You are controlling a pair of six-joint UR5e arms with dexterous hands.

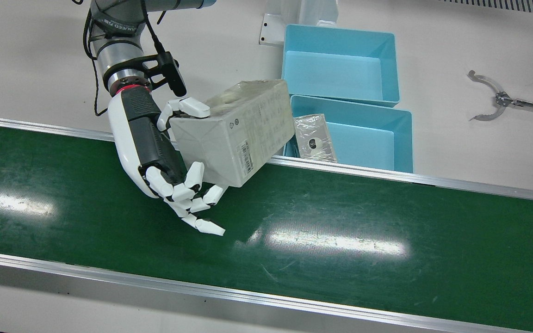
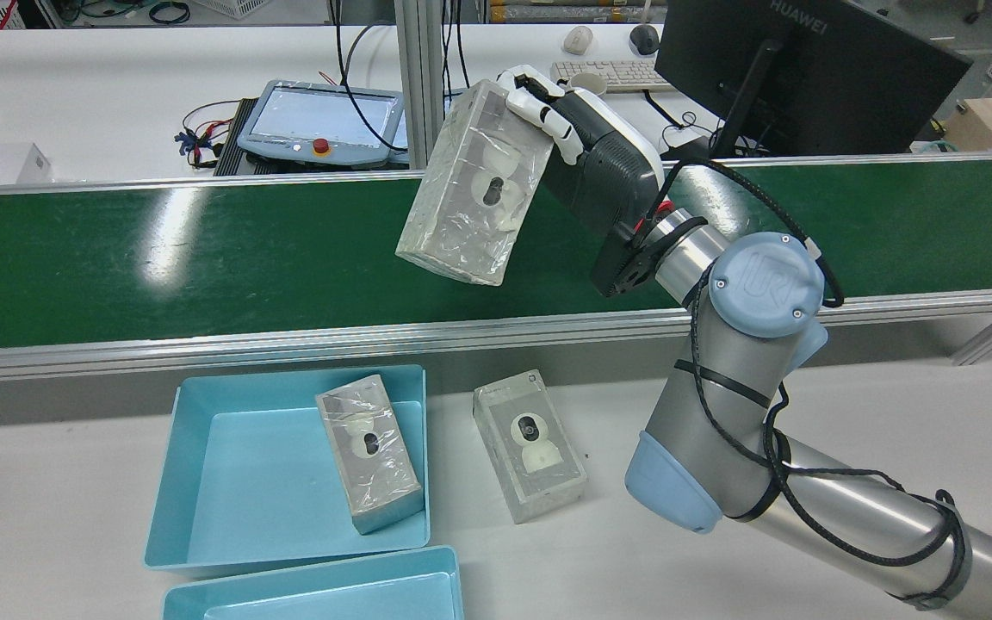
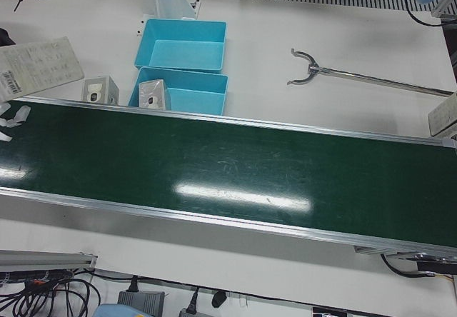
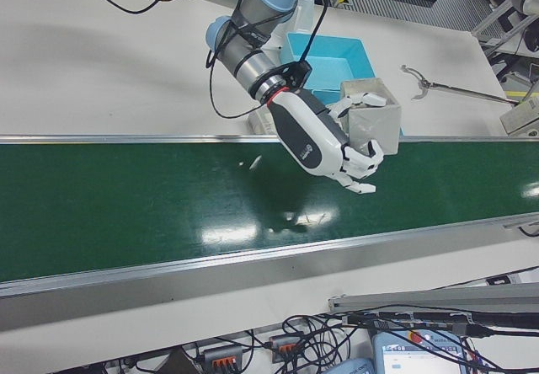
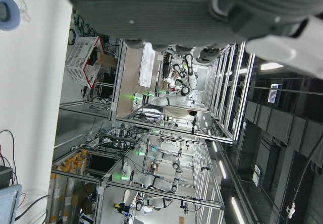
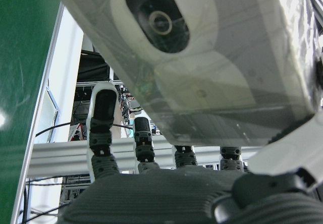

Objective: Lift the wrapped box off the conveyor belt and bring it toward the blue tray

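Above the conveyor belt [image 1: 340, 217], the right hand [image 1: 155, 152] is grasping the wrapped box [image 1: 236, 132].
The rear view is showing a second box [image 2: 368, 452] inside the blue tray [image 2: 203, 482]; left hand open and empty.

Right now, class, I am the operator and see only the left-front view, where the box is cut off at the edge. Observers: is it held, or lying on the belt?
Observer: Held. The right hand grips the wrapped box clear of the conveyor belt.
Operator: How does the box sit?
Observer: Tilted; in the rear view its pictured face looks toward the robot.
Operator: And the left hand?
Observer: Only its own camera shows the left hand, facing the room beyond; it is open.
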